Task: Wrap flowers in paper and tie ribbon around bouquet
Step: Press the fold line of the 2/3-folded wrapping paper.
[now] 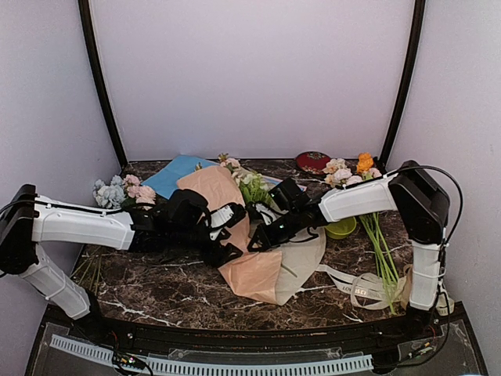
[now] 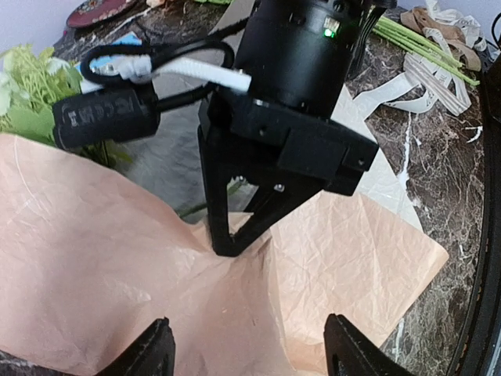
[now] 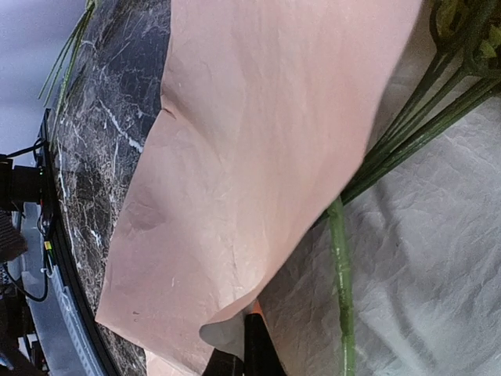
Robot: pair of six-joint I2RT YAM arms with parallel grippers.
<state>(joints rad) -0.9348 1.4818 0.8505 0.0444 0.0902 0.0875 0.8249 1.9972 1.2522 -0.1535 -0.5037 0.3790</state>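
Mid-frame on the table (image 1: 156, 283), the paper (image 1: 254, 274) lies folded over the flowers (image 1: 249, 182) — left end effector (image 2: 254, 346) spread above it, right end effector (image 2: 227, 241) pressed together, tip touching the paper.

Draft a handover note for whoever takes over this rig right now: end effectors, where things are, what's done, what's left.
Left end effector: open, over the paper, holding nothing.
Right end effector: shut, tips at the paper's folded edge.
The flowers lie on the paper, one side folded over their stems. The ribbon lies loose on the table, right of it.
Done: first fold. Left: finish the wrap, tie the ribbon.
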